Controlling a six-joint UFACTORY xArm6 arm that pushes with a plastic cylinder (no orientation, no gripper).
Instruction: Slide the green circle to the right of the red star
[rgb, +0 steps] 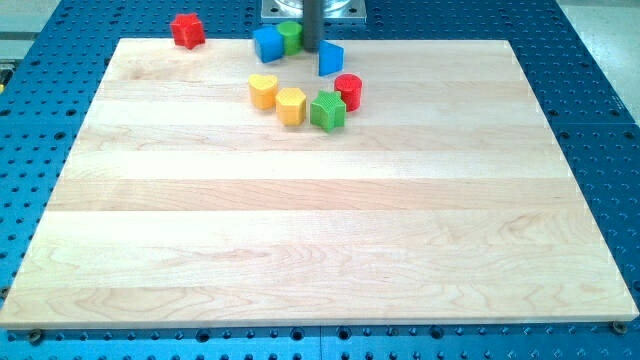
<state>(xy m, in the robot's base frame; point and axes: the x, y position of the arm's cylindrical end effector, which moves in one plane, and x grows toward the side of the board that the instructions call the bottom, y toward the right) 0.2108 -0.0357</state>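
The red star (187, 29) sits at the board's top left corner. The green circle (291, 36) lies near the top edge, touching the right side of a blue cube (267, 44). My tip (310, 49) is at the end of the dark rod, right next to the green circle on its right side. The green circle is well to the right of the red star, with the blue cube between them.
A blue triangle-like block (330, 58) lies just right of my tip. Below it, a yellow heart (263, 91), a yellow hexagon (291, 105), a green star (327, 110) and a red cylinder (348, 91) form a cluster. The wooden board (320, 240) rests on a blue perforated table.
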